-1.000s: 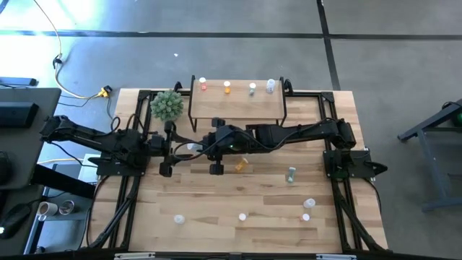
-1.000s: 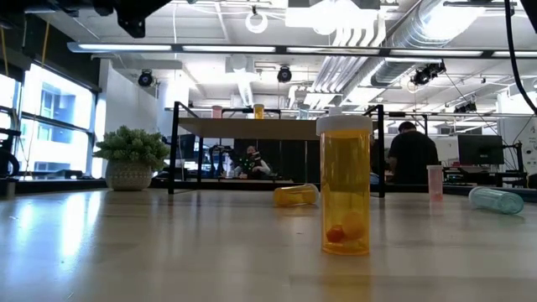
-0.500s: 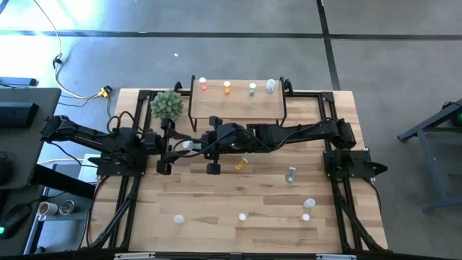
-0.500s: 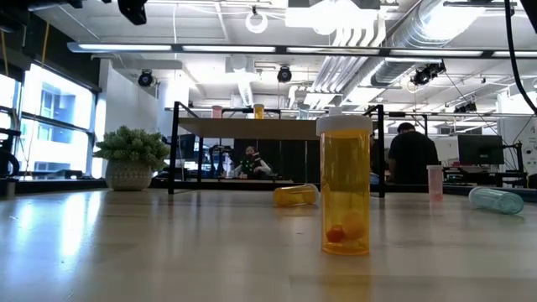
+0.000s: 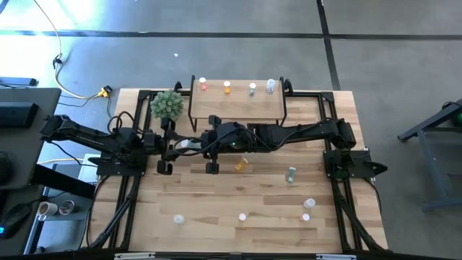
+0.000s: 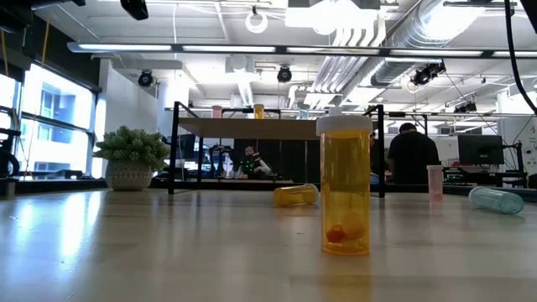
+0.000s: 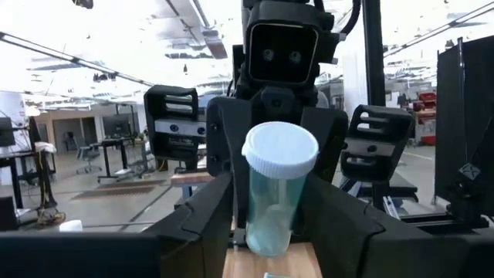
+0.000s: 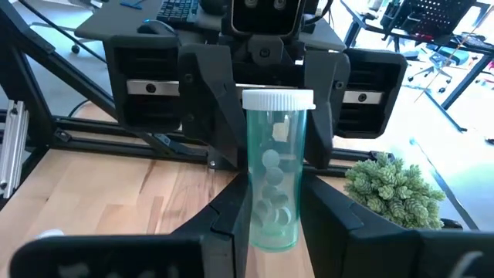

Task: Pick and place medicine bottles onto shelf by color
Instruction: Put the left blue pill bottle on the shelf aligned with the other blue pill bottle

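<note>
A: While both grippers meet above the table's middle, just in front of the shelf (image 5: 236, 108), we have the right gripper (image 8: 266, 202) clamped on the lower body of the clear bottle (image 8: 274, 166), cap up, off the table. The left gripper (image 7: 270, 220) faces it with a finger on either side of the same bottle; whether those fingers press it yet, we cannot tell.

B: How will it handle?

A: We judge it light, stiff plastic with smooth, slippery walls (a few pills sit loose inside). We'd take it mid-body, square across, below the white cap (image 8: 278, 100), not on the cap.

B: And the others?

A: Four bottles stand along the shelf's far edge. An orange bottle (image 5: 241, 165) lies on the table near the grippers, a greenish one (image 5: 291, 173) beyond it, and several more toward the near edge.
</note>
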